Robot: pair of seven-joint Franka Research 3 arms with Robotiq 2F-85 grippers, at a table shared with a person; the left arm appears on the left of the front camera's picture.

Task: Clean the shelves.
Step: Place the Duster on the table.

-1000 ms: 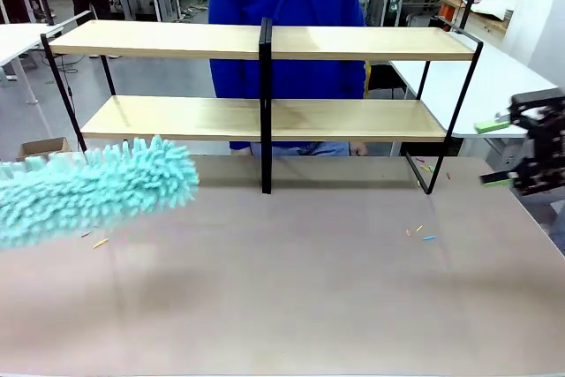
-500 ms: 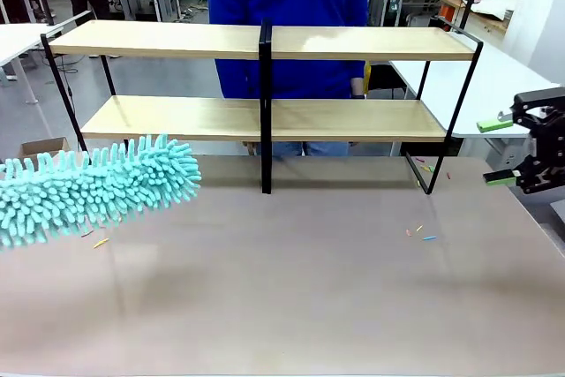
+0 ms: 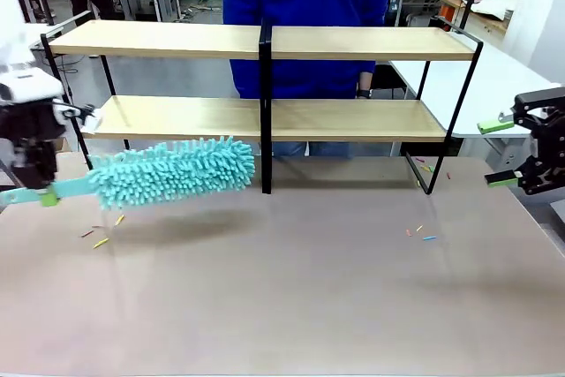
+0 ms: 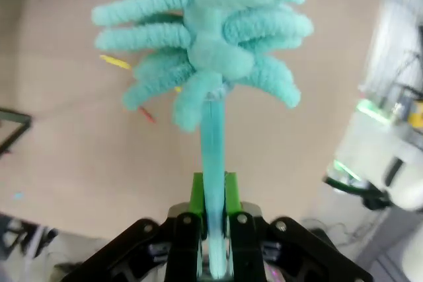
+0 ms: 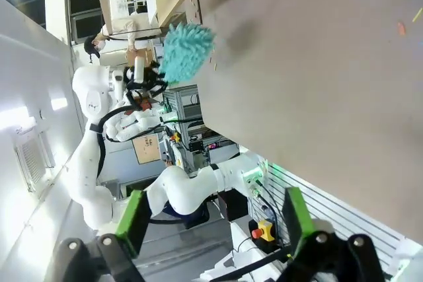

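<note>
The shelves [image 3: 353, 119] stand along the table's far side: two long light-wood boards on a thin black frame with a black centre post. A fluffy turquoise duster [image 3: 172, 172] hangs just above the table, in front of the lower board's left half, its tip near the centre post. My left gripper [image 3: 40, 193] is shut on the duster's thin handle [image 4: 213, 176], with the duster head [image 4: 205, 37] pointing away from it. At the table's right edge my right gripper [image 3: 496, 153] stands open and holds nothing; its green pads [image 5: 132, 219] are wide apart.
A person in a blue top [image 3: 305, 6] stands right behind the shelves. Small coloured scraps lie on the table at the left [image 3: 101, 237] and at the right [image 3: 420, 234]. The brown table top [image 3: 291, 289] spreads wide in front of the shelves.
The duster has swung right, toward the centre post, and levelled out. My left gripper has come into the front view at the left. The right gripper has barely moved.
</note>
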